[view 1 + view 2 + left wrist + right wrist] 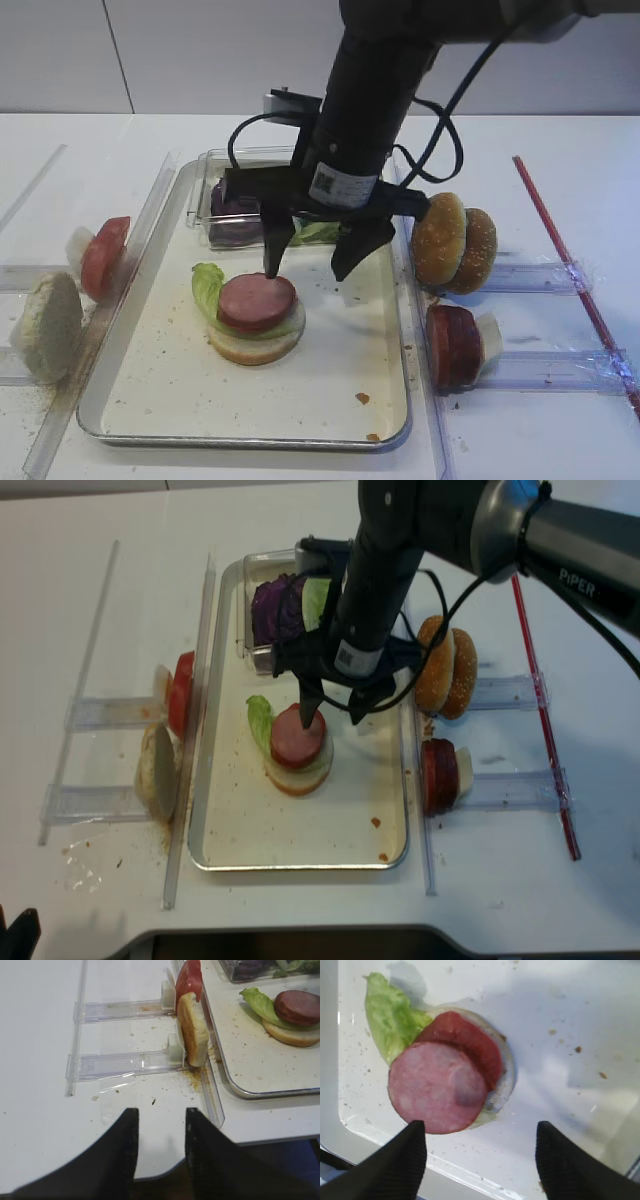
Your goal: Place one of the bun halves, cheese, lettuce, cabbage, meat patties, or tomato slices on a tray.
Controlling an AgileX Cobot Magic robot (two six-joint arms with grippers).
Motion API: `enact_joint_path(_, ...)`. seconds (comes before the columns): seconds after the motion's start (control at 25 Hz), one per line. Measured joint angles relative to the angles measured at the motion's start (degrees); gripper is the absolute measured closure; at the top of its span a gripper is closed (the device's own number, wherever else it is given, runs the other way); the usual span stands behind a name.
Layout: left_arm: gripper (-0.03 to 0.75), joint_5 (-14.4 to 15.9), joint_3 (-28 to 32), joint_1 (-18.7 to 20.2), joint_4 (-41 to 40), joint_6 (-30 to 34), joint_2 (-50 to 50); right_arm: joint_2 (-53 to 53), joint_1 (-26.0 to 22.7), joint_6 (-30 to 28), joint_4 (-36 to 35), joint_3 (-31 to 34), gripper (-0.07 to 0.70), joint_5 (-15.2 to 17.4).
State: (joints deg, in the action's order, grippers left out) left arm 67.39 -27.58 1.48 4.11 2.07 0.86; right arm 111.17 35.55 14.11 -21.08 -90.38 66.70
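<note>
Patty (257, 301) below open right pincer (313, 263)

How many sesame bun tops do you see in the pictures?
2: both sesame bun tops stand on edge, pressed together, in a clear holder right of the tray. More may be hidden behind them.

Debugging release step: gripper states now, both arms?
Left gripper: open, empty, over bare table.
Right gripper: open, empty, above the meat patty.
</note>
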Motion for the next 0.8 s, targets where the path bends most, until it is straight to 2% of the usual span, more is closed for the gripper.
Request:
enact_joint_path(0.08,0.491,0.0,0.0,0.0,0.0,0.0,0.0,0.0,0.0,1.7,2.8,-2.2,0.144,2.1)
enact_joint_path(0.16,0.491,0.0,0.0,0.0,0.0,0.0,0.0,0.0,0.0,2.7,4.6,-3.8,0.144,3.0)
enact_joint_path(0.48,0.491,0.0,0.0,0.0,0.0,0.0,0.0,0.0,-0.2,3.2,5.2,-5.7,0.144,3.5)
enact_joint_path(0.8,0.491,0.0,0.0,0.0,0.0,0.0,0.0,-4.5,-7.0,2.4,5.4,-5.9,0.144,3.7)
